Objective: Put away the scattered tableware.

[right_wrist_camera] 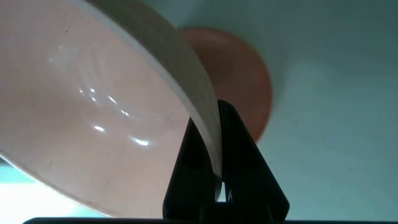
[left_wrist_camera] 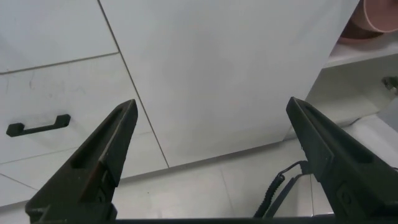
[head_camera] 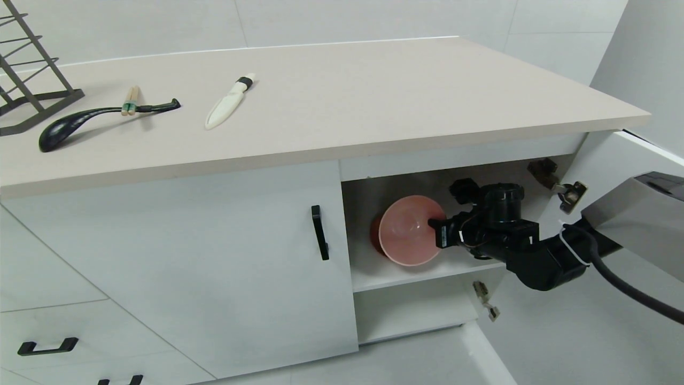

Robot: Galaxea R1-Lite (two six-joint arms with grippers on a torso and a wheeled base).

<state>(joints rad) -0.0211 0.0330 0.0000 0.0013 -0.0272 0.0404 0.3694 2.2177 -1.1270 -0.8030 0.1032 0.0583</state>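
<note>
Inside the open cabinet, my right gripper (head_camera: pixel 439 231) is shut on the rim of a pink bowl (head_camera: pixel 407 230), held on its side above the upper shelf (head_camera: pixel 385 270). In the right wrist view the pink bowl (right_wrist_camera: pixel 93 118) is pinched by a black finger (right_wrist_camera: pixel 239 168), and a red bowl (right_wrist_camera: pixel 239 68) sits behind it. That red bowl (head_camera: pixel 374 235) peeks out behind the pink one. On the counter lie a black ladle (head_camera: pixel 80 120), chopsticks (head_camera: pixel 130 100) and a white sheathed knife (head_camera: pixel 228 101). My left gripper (left_wrist_camera: pixel 211 140) is open, low in front of the shut cabinet door (left_wrist_camera: pixel 236 68).
A black dish rack (head_camera: pixel 26 80) stands at the counter's far left. The cabinet's right door (head_camera: pixel 614 166) is swung open beside my right arm. The left door's black handle (head_camera: pixel 319 232) and drawer handles (head_camera: pixel 47 347) lie lower left. A lower shelf (head_camera: pixel 411 313) sits beneath.
</note>
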